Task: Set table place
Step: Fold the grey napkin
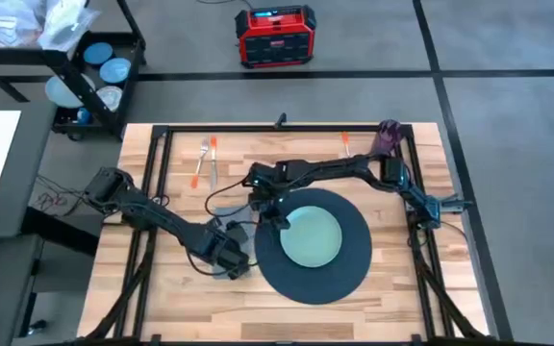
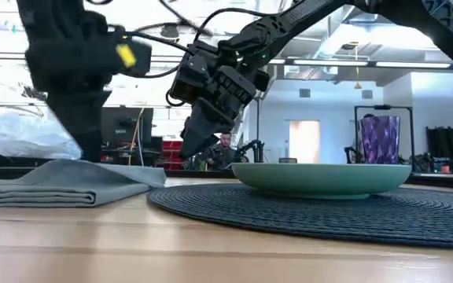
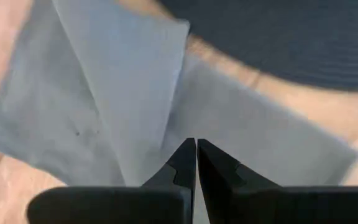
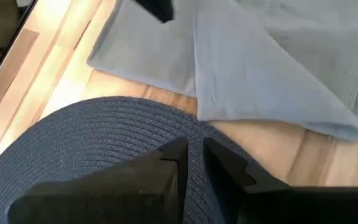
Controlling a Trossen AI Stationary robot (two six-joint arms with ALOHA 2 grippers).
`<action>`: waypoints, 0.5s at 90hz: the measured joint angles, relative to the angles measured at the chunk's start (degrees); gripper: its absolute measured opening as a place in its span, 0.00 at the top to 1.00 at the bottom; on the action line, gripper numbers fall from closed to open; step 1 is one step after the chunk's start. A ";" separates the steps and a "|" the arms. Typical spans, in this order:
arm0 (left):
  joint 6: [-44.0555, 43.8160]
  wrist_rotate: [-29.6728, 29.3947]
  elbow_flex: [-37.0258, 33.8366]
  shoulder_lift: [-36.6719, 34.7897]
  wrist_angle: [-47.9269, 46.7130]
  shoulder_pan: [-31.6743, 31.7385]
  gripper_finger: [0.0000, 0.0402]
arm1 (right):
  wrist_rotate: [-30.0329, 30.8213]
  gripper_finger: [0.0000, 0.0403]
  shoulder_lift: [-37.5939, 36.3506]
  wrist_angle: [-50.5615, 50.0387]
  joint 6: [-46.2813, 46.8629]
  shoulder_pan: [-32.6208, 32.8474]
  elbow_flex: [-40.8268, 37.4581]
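High view: the scene is read from left to right across the table [image 1: 392, 298].
Left gripper [image 1: 231, 256]: it is held low over the grey napkin [image 1: 227, 213], just off the mat's left edge; in the left wrist view its fingers [image 3: 185, 165] are seen pressed together, with nothing visibly between them.
Napkin: it is laid folded on the wood, touching the dark round mat [image 1: 349, 274] on its left side.
Fork [image 1: 199, 160] and knife [image 1: 213, 165]: both are laid near the far left of the table, well apart from the mat.
Right gripper [image 1: 270, 213]: it is poised over the mat's left rim beside the pale green plate [image 1: 308, 237]; its fingers are seen almost together, empty.
Plate: it is set at the middle of the mat.
Purple cup [image 1: 387, 135]: it is stood at the far right edge.
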 joint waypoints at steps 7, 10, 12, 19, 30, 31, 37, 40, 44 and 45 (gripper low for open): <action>0.12 0.00 -1.08 0.01 1.68 0.47 1.00 | 0.00 0.90 0.00 -0.60 -0.64 0.22 0.00; 0.18 -0.02 -1.50 0.01 2.64 0.70 1.00 | -0.02 0.90 0.00 -0.65 -0.65 0.38 0.00; 0.43 -0.02 -1.83 0.01 3.24 0.88 1.00 | 0.00 0.90 0.00 -0.65 -0.65 0.44 0.00; 1.26 -0.55 -2.52 0.01 3.67 1.63 1.00 | -0.02 0.90 0.00 -0.65 -0.67 0.50 0.00; 2.05 -4.09 -2.86 0.01 0.87 3.36 1.00 | -0.01 0.90 0.00 -1.00 -0.69 0.45 0.00; 2.15 -4.40 -2.86 0.01 0.49 3.54 1.00 | 0.00 0.90 0.00 -1.10 -0.69 0.43 0.00; 2.51 -5.13 -2.86 0.01 -1.44 4.55 1.00 | -0.01 0.90 0.00 -1.88 -0.70 0.40 0.00; 2.52 -5.24 -2.86 0.01 -2.56 5.00 1.00 | -0.02 0.90 0.00 -2.45 -0.71 0.41 0.00; 2.54 -5.23 -2.87 0.01 -4.06 5.34 1.00 | -0.01 0.90 0.00 -3.15 -0.73 0.41 0.00; 2.54 -5.24 -2.86 0.01 -4.39 5.37 1.00 | -0.02 0.90 0.00 -3.34 -0.73 0.41 0.00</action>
